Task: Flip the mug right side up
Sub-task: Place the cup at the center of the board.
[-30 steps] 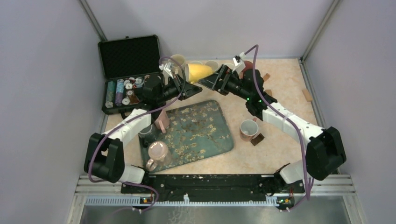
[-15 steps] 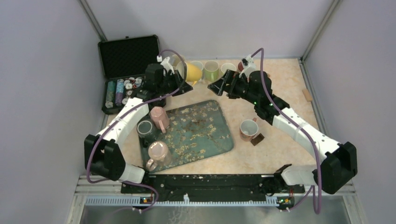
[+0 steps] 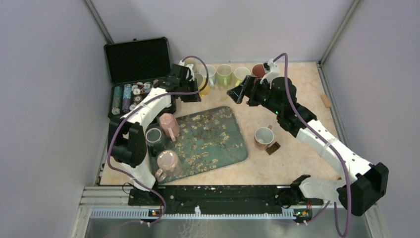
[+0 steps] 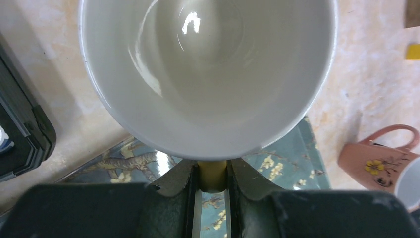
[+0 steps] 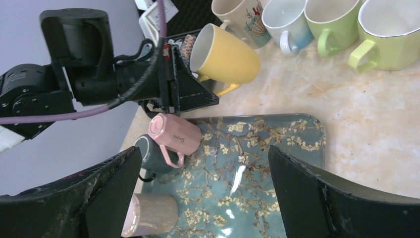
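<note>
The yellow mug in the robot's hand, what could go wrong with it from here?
The left hand pinches the yellow mug only by its thin handle, and it hangs tilted, so it might swivel or slip. It is also close to the cream mug in the back row, and could knock it while being set down.

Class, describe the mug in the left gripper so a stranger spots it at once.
Start at the open black case in the far corner. Right of it, the left gripper holds a mug by its handle: the only yellow one, tilted beside upright mugs.
</note>
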### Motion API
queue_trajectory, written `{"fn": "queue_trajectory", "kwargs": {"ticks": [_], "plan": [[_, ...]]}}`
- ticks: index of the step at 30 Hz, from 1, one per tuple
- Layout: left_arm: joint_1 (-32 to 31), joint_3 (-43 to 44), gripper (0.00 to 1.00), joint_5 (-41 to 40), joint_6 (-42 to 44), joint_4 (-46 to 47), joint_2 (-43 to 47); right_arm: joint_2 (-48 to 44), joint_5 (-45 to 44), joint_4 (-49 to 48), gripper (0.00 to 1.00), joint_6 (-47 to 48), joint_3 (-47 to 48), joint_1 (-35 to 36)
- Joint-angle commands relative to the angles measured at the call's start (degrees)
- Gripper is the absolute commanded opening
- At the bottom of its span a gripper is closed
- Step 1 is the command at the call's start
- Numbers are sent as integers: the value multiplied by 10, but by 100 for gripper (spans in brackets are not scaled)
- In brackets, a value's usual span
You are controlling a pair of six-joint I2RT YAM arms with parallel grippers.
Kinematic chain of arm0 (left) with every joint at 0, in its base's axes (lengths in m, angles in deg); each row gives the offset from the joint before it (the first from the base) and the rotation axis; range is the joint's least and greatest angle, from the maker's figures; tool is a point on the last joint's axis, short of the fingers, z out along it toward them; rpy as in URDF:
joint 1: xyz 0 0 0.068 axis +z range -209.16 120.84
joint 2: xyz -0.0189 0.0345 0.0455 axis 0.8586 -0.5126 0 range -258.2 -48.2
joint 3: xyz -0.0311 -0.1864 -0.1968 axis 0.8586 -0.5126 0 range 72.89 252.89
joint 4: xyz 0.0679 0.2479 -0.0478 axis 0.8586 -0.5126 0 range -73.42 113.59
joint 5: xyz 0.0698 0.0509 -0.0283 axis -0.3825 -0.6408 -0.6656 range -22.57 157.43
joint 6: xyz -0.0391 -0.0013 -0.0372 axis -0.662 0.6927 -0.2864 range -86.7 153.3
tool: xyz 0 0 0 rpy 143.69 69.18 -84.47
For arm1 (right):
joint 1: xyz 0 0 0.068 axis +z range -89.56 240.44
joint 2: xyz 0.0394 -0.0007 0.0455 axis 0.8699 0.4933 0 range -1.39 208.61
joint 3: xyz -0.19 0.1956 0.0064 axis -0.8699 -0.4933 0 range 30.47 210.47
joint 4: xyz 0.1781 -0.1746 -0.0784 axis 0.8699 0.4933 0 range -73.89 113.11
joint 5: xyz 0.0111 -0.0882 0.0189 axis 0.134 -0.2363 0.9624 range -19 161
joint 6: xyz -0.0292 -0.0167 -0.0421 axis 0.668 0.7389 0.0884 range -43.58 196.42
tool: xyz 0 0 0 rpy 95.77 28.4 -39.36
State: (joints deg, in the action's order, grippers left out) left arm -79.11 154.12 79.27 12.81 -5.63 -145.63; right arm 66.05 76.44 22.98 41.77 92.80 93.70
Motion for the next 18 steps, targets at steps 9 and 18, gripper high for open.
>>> {"fn": "queue_trajectory", "kwargs": {"ticks": [9, 18], "plan": [[-8, 120, 0, -74, 47, -18, -102, -31, -20, 9, 99, 27, 25, 2], [-7, 155, 0, -100, 59, -38, -159, -39, -28, 16, 99, 40, 21, 2]]}}
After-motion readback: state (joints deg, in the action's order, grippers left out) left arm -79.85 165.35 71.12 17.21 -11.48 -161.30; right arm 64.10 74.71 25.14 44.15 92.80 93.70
